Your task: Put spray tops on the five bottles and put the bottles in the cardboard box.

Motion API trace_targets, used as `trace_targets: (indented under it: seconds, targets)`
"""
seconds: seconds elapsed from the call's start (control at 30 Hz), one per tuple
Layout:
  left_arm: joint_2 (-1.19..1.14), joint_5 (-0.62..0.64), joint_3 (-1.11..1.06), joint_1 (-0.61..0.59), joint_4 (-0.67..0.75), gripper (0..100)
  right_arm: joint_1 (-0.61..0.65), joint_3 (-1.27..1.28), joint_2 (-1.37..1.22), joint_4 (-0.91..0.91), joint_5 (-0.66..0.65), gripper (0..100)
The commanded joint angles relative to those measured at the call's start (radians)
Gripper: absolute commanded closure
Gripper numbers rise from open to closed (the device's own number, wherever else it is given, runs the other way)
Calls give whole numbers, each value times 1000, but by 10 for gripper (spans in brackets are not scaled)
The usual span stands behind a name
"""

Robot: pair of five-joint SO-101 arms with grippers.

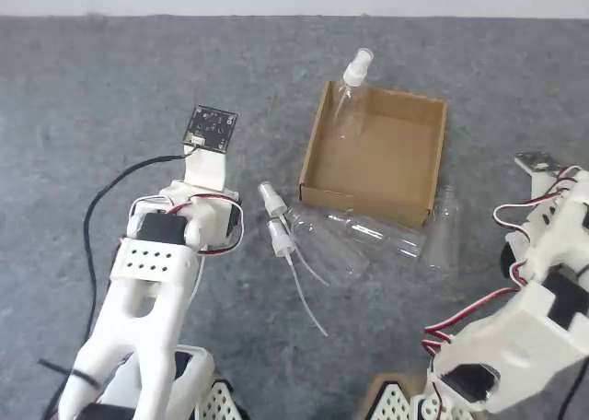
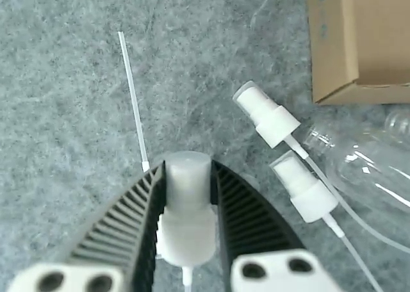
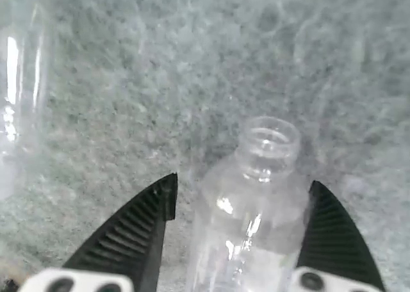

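Note:
My left gripper (image 2: 186,168) is shut on a white spray top (image 2: 186,205), cap end pointing away from the wrist. Two more spray tops (image 2: 267,118) (image 2: 303,184) lie side by side on the grey carpet, next to a clear bottle (image 2: 368,167) lying on its side. My right gripper (image 3: 243,183) is open, with a clear uncapped bottle (image 3: 259,202) between its fingers and its open neck pointing away. The cardboard box (image 1: 416,116) sits mid-table, and a bottle with a spray top (image 1: 352,88) leans over its far wall.
Clear bottles (image 1: 368,231) (image 1: 444,236) lie along the box's near wall. A thin white tube (image 2: 132,97) lies on the carpet beyond my left fingers. Another clear bottle (image 3: 19,81) lies off to one side of my right gripper. A black cable (image 1: 101,204) runs beside the left arm.

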State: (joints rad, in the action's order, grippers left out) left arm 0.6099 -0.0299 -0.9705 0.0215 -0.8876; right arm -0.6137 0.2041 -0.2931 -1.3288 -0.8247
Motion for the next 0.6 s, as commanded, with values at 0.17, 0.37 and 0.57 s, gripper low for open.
trace_targets:
  seconds: [0.17,0.37,0.57]
  targets:
    - [35,8,4,3,21,988,-10,-54,77,13,15,962]
    - [35,9,4,3,21,988,4,-55,263,-7,21,995]
    - [38,8,2,0,71,988,168,-48,590,-96,213,994]
